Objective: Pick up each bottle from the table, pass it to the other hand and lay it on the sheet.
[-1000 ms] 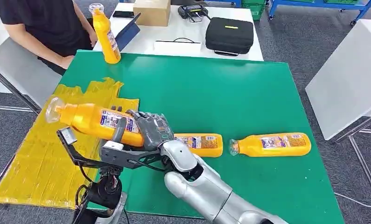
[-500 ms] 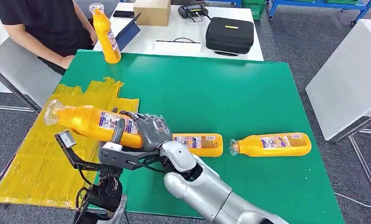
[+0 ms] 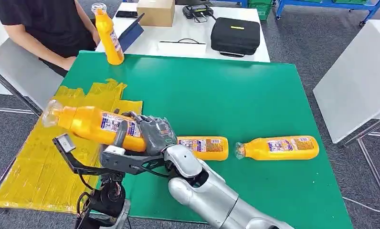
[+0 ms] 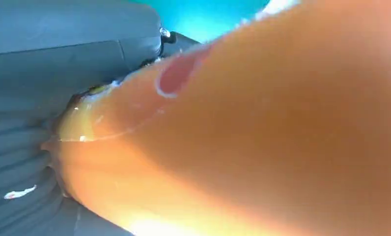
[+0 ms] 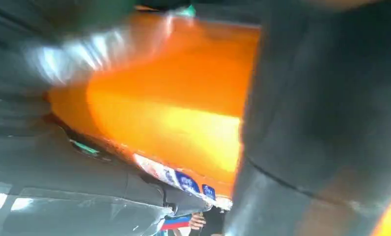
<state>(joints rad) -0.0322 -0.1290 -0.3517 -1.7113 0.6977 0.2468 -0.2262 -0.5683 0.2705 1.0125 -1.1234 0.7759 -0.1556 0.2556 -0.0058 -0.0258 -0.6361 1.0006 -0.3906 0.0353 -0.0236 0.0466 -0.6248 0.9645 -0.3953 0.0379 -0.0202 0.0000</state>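
Fingers of right hand and left hand both wrapped on held bottle, airborne at 8 o'clock, neck over sheet. Looks full, heavy, smooth plastic; grip labelled mid-body, not neck.

The labels on the held bottle and the other bottles are showing print too small to read.
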